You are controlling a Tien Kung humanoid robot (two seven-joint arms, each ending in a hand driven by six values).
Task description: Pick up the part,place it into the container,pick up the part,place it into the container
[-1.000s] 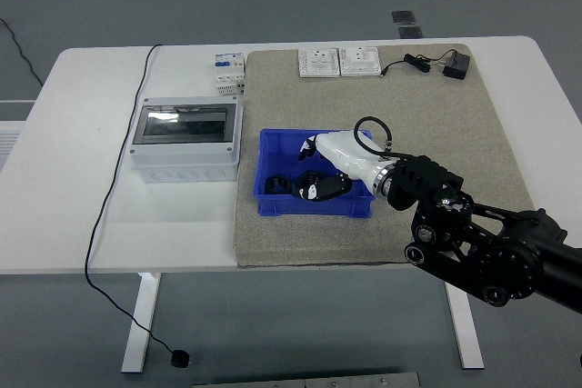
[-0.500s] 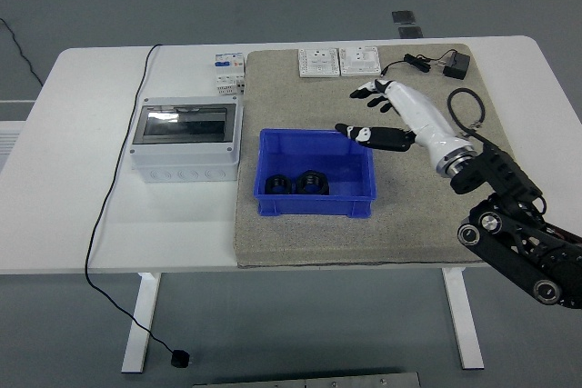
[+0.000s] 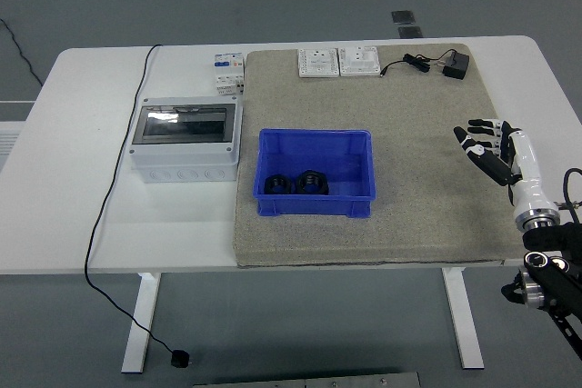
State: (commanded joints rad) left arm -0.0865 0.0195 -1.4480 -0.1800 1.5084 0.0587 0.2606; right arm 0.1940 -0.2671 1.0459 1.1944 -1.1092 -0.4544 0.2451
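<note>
Two parts (image 3: 296, 183) in one blue bin (image 3: 316, 144).
They sit side by side at its front; the right hand (image 3: 496, 151) hangs apart, fingers spread, empty.

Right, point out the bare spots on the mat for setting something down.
Free: the mat between the blue bin and the right hand, and the strip behind the bin. Crowded: the far edge, with two switch plates and a black adapter.
</note>
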